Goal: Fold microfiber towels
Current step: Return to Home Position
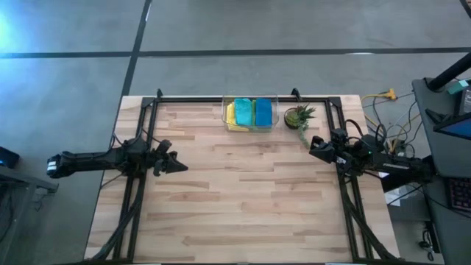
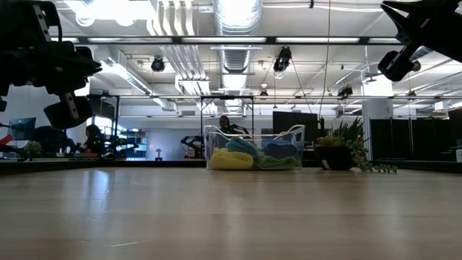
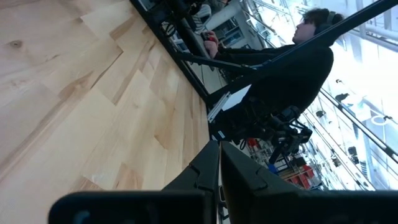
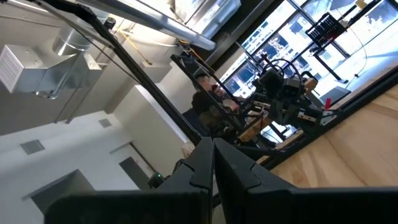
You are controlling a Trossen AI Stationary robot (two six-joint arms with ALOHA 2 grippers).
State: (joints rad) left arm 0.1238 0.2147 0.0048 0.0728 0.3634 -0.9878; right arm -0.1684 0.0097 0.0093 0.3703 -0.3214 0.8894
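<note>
The microfiber towels lie bunched in a clear bin point(image 1: 251, 126) at the table's far edge: yellow point(image 1: 232, 115), teal point(image 1: 243, 112), blue point(image 1: 263, 111), and lime green point(image 2: 278, 163) low in the bin. My left gripper point(image 1: 182, 167) hovers over the table's left side, shut and empty; its fingers meet in the left wrist view point(image 3: 219, 163). My right gripper point(image 1: 310, 146) hovers at the right, near the plant, shut and empty point(image 4: 212, 160).
A small potted plant point(image 1: 297, 117) stands right of the bin, close to my right gripper. A black frame point(image 1: 221, 99) borders the table. Bare wood lies between the arms point(image 1: 243, 191). A person point(image 3: 292, 68) sits beyond the table.
</note>
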